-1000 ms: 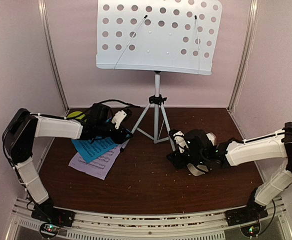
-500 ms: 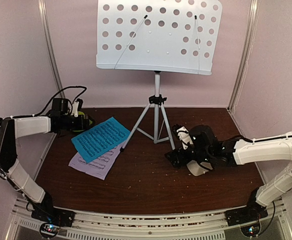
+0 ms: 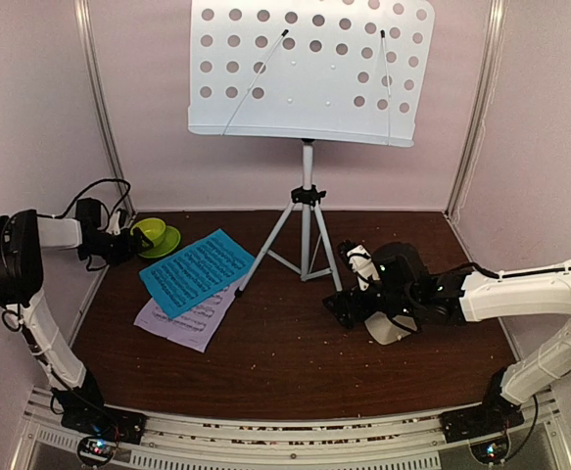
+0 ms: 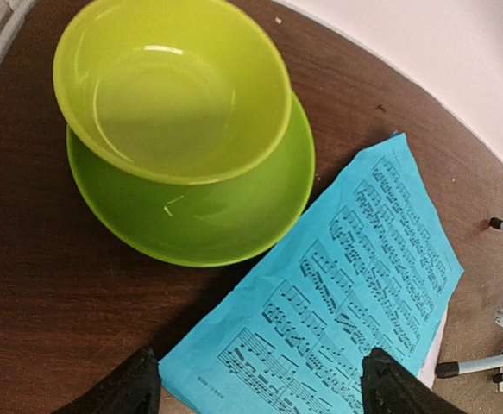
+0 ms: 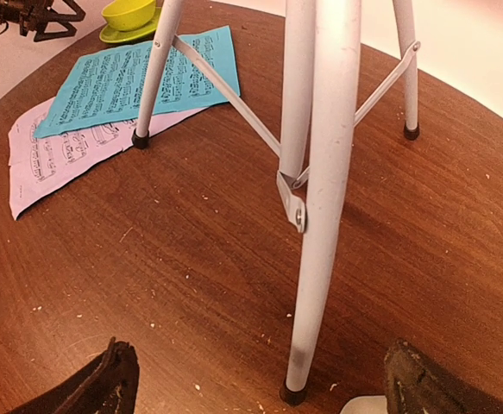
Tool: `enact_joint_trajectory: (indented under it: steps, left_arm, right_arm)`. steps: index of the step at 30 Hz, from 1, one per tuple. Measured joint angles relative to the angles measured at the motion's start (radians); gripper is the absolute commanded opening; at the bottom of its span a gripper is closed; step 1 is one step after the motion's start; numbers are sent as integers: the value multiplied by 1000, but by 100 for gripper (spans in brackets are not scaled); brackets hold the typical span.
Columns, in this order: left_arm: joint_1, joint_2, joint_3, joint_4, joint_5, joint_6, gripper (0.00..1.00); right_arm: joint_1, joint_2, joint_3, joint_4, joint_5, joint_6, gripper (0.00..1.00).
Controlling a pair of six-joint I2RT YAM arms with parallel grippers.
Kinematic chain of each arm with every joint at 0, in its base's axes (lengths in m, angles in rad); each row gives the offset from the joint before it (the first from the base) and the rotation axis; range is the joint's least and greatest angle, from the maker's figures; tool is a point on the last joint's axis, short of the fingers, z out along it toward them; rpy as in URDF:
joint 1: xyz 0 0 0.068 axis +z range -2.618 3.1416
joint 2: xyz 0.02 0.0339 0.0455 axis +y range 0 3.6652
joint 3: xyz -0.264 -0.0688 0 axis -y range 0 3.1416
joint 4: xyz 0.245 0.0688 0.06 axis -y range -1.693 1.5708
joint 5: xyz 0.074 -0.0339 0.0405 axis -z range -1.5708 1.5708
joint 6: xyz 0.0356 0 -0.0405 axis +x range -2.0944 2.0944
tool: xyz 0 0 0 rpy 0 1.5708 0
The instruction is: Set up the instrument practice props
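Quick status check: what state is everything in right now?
music stand: upright, desk bare.
cyan page: flat on table, overlapping lilac page.
lilac page: flat, partly covered.
metronome: mostly hidden beneath right gripper.
bowl: upright, empty, on saucer.
left gripper: open, holding nothing.
right gripper: open, tripod leg beyond its fingers.

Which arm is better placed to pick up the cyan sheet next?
Left. The left gripper, open, hangs over an edge of the cyan sheet; the right gripper is in front of a tripod leg, farther away.
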Motion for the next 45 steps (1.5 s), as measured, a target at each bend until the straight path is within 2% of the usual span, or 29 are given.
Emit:
enact_joint_trajectory:
  steps: [11,18,28,32,45]
  left_arm:
    - [25,194,85,-64,87,57,78]
    - [32,220,119,-79,115,68,77]
    - [33,233,157,-171,129,106,54]
    - [33,220,111,-183,146,110,44]
    - [-6,47,-142,-147,230,82,38]
  right_arm:
    - [0,3,2,0,0,0,100]
    - [0,15,32,-9,0,-6,100]
    - [0,15,40,-18,5,-23,100]
    - [0,15,40,-24,13,-35,100]
    - [0,15,59,-33,20,-44,100]
